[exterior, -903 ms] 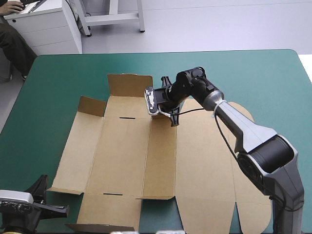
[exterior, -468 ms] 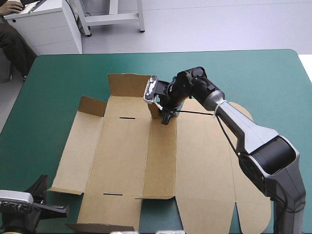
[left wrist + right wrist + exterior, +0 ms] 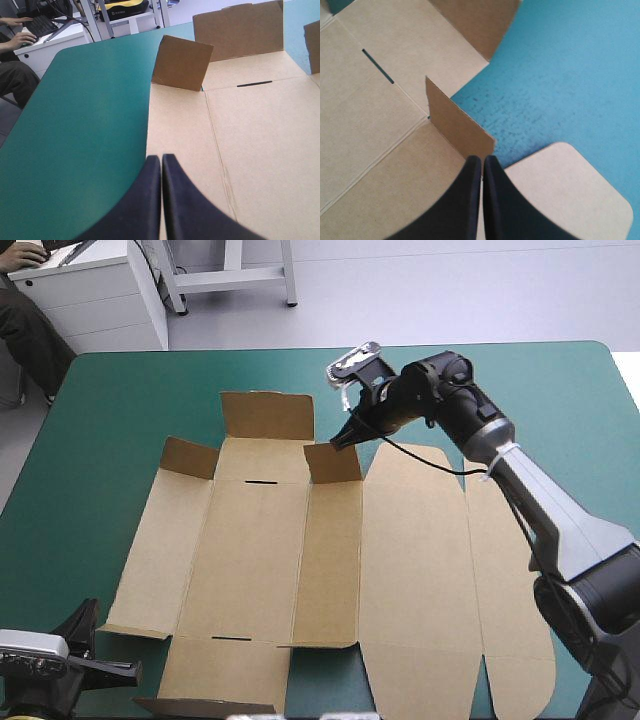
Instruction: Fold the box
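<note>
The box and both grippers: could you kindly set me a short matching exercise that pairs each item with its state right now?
1. left gripper
2. right gripper
3. wide far flap
4. rounded lid panel

A. lying flat on the teal-green cover
B. shut, tips at the small raised flap
C. standing upright at the far edge of the box
D. shut, by the box's near left corner

Pairs: 1-D, 2-B, 3-C, 4-A.
</note>
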Controlling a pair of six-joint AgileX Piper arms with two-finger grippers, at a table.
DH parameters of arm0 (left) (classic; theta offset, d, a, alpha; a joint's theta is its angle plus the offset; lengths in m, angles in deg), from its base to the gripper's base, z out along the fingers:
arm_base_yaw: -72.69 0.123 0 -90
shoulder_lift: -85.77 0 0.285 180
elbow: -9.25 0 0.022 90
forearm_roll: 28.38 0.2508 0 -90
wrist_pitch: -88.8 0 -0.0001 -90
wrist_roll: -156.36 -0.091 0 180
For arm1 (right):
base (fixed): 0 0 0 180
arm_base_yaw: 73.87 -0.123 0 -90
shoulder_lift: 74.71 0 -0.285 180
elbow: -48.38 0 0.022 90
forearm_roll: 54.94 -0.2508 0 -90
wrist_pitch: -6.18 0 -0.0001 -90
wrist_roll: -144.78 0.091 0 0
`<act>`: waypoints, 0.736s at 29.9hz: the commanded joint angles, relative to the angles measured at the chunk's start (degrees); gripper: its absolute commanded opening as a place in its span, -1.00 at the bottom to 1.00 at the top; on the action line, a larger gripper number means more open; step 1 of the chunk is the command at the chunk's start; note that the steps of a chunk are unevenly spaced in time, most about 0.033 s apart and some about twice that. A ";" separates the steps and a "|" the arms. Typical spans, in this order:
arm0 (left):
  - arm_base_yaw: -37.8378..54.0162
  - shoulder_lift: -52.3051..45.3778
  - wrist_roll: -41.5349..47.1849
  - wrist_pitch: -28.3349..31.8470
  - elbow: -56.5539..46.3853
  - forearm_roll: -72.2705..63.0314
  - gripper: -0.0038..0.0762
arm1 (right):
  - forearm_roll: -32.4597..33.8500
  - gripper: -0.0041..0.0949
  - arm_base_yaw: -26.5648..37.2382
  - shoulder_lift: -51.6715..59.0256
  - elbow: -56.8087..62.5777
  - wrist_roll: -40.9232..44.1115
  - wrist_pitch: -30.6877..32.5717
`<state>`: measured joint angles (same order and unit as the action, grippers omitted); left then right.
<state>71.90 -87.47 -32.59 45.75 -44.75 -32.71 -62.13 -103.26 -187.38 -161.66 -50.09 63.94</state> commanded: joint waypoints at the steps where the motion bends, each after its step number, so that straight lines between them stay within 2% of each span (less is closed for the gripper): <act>1: -0.23 -0.66 0.57 4.68 1.25 0.01 -0.89 | 0.91 -0.92 2.72 6.01 1.22 5.07 -0.01; 4: -0.23 -0.66 0.57 4.68 1.25 0.01 -0.64 | 1.06 -0.92 4.22 9.52 7.70 6.09 -1.49; 6: -0.23 -0.66 0.57 4.68 1.25 0.01 -0.29 | 1.06 -0.92 4.82 13.12 13.34 6.53 -4.24; 9: -0.23 -0.66 0.57 4.68 1.25 0.01 0.24 | 1.35 -0.92 5.30 19.37 23.47 7.59 -11.53; 11: -0.23 -0.66 0.57 5.38 0.97 -0.11 0.44 | 1.35 -0.92 5.30 23.03 28.88 7.68 -15.12; 17: -0.23 -0.52 2.03 6.72 1.10 -1.89 0.45 | 1.48 -0.92 5.30 34.05 44.22 9.05 -23.73; 22: -0.23 4.43 2.03 2.99 4.83 -1.02 0.45 | 4.81 -0.92 5.30 44.29 55.15 12.34 -29.93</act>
<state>71.90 -86.92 -31.09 46.15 -43.93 -33.71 -59.27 -98.31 -149.56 -109.40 -39.30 40.38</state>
